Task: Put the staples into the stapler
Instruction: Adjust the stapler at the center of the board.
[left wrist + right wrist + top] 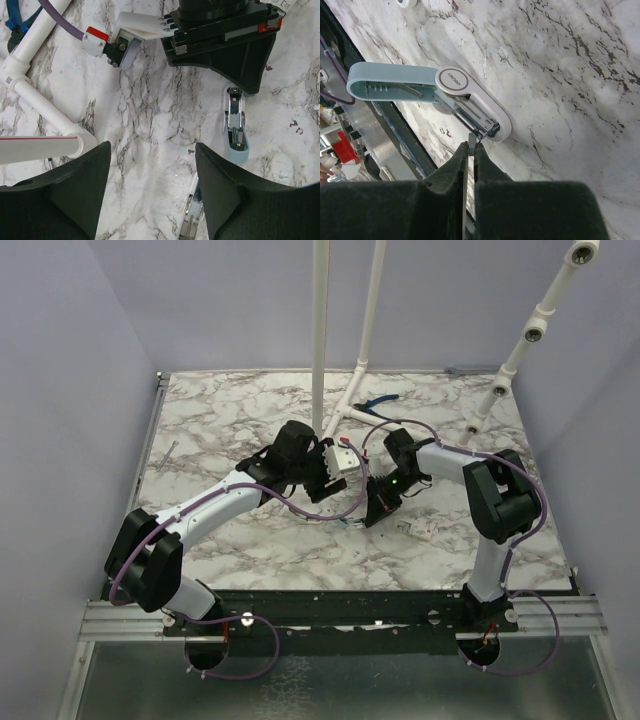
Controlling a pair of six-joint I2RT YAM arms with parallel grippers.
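A table (250, 540) with a white marble-patterned top veined in grey fills the middle of the top view. Plain pale lavender walls close it in: a side wall (60, 390) at the left of the frame, a back wall (230, 300) across the top, and another side wall (600, 460) at the right. Two white plastic pipes (321, 330) rise from the table's far middle and run out of the frame's top. A jointed white pipe (525, 340) slants toward the upper right corner. An aluminium rail (110, 620) runs along the table's near edge, with a dull grey panel (350, 690) at the frame's bottom. The light is soft and even.
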